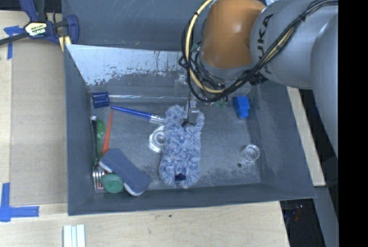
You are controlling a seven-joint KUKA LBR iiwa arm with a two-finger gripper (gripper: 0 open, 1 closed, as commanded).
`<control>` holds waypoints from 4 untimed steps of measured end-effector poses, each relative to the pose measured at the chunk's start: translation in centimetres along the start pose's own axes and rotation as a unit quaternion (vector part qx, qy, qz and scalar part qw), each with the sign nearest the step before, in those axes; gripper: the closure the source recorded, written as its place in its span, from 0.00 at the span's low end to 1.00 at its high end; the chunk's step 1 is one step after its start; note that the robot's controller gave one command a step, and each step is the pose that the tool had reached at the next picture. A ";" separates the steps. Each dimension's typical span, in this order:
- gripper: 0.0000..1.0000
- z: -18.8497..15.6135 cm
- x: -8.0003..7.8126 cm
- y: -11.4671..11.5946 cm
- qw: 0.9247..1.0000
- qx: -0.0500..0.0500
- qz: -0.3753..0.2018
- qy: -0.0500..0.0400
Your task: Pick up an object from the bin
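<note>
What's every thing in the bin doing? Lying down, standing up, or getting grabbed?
Fluffy blue-grey cloth strip: lying flat, top end under the gripper.
Blue plastic pen: lying flat, left of the cloth.
Small blue plastic block: resting right of the gripper, untouched.
Clear round plastic cap: lying alone, right side.
Grey-blue oblong sponge: lying in the left-corner heap.

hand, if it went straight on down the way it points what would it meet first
Most likely the upper end of the fuzzy blue-grey cloth: the hand hangs right above it. Depth is unclear, so it may be touching.
</note>
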State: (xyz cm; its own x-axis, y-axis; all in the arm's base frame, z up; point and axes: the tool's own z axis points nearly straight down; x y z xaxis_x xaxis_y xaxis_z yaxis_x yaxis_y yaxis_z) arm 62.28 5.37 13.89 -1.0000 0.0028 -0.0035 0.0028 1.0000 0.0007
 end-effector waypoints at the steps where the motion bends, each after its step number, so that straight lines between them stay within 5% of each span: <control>1: 0.00 0.0 0.0 0.0 1.000 0.000 0.000 0.000; 2: 0.00 0.3 0.1 0.3 1.000 0.000 -0.009 0.000; 3: 0.00 1.8 -0.3 0.4 0.997 0.000 -0.079 0.000; 4: 0.00 6.5 3.5 4.4 0.996 0.000 -0.095 -0.005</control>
State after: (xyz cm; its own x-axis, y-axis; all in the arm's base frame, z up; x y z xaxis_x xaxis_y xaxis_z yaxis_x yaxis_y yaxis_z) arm 58.83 9.81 7.33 -0.9826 -0.1855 -0.0132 -0.1855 0.9826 -0.0010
